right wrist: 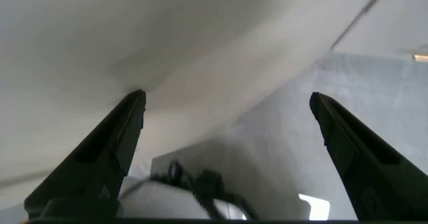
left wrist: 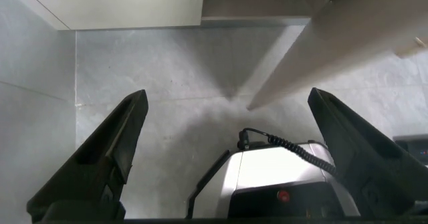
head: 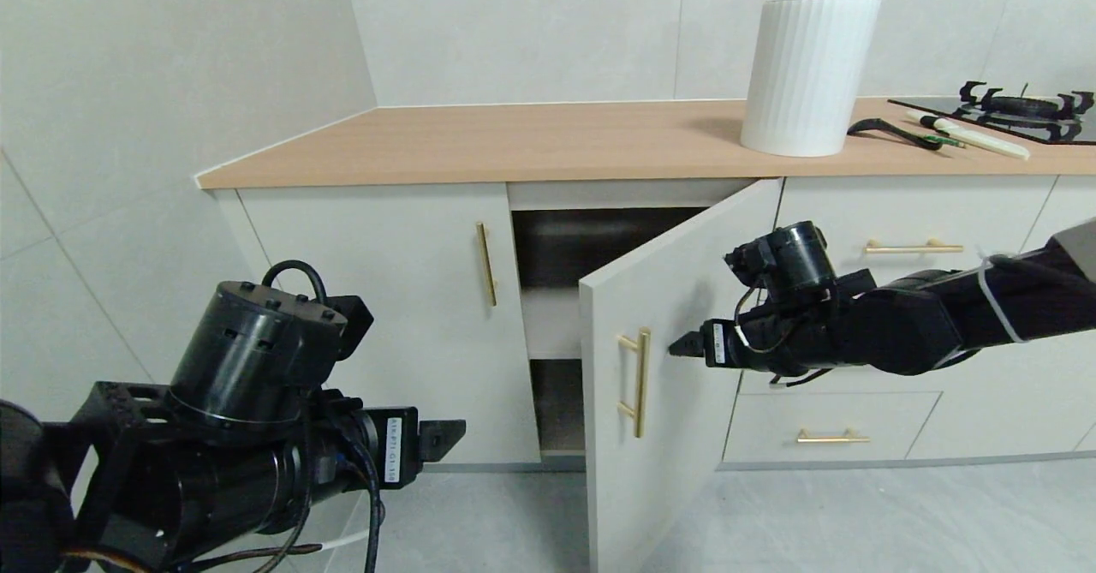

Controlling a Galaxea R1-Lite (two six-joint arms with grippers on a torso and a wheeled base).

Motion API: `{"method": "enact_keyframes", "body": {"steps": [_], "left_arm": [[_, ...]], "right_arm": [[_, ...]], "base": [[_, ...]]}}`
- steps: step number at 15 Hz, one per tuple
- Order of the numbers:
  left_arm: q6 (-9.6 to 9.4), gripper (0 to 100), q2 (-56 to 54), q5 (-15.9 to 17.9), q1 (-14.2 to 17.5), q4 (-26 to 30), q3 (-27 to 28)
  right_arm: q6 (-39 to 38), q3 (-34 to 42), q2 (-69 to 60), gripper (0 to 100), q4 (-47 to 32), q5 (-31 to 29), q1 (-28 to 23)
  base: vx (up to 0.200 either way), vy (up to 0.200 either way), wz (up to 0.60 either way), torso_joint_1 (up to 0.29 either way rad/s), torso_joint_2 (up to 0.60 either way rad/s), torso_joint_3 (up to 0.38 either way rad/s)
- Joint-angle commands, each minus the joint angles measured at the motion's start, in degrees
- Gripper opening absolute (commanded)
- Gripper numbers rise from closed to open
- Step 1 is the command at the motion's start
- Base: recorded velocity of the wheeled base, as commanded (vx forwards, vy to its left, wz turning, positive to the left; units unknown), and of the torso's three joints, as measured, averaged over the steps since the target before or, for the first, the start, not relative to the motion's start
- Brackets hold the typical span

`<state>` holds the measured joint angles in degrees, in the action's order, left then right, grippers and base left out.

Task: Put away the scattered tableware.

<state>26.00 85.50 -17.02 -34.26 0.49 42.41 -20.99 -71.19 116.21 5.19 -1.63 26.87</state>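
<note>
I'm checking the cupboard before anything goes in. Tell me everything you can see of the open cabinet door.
The cabinet door is a flat, matte off-white panel with an upright brass-coloured handle near its free edge. Hinged on its right, it stands swung partly open. The right claw, open, sits beside the handle; contact cannot be told.

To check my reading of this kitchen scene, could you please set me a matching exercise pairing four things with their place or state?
Things:
1. white ribbed container
2. cabinet door
3. right gripper
4. gas burner

Places or states:
A. swung partly open
B. at the far right end of the countertop
C. close to the door's gold handle, jaws open
D. upright on the bare wood of the countertop

Pairs: 1-D, 2-A, 3-C, 4-B.
</note>
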Motion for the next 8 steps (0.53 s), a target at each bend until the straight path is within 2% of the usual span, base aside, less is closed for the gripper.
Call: {"method": "enact_keyframes", "body": {"steps": [1,3,5,8], "left_arm": [[0.01,100,0.4,0.0,0.0,-0.1,0.0],[0.01,100,0.9,0.0,0.0,-0.4,0.0],[0.01,100,1.0,-0.1,0.0,-0.4,0.0],[0.01,100,0.9,-0.6,0.0,-0.4,0.0]], "right_arm": [[-0.3,-0.5,3.9,100,2.1,-0.1,0.0],[-0.9,-0.7,6.2,100,7.9,-0.5,0.0],[-5.1,-1.6,8.5,100,13.6,-1.5,0.0],[-7.4,-3.7,11.1,100,16.4,-4.4,0.0]], "base": [[0.0,0.0,0.0,0.0,0.0,0.0],[0.0,0.0,0.0,0.0,0.0,0.0],[0.0,0.0,0.0,0.0,0.0,0.0],[0.0,0.0,0.0,0.0,0.0,0.0]]}}
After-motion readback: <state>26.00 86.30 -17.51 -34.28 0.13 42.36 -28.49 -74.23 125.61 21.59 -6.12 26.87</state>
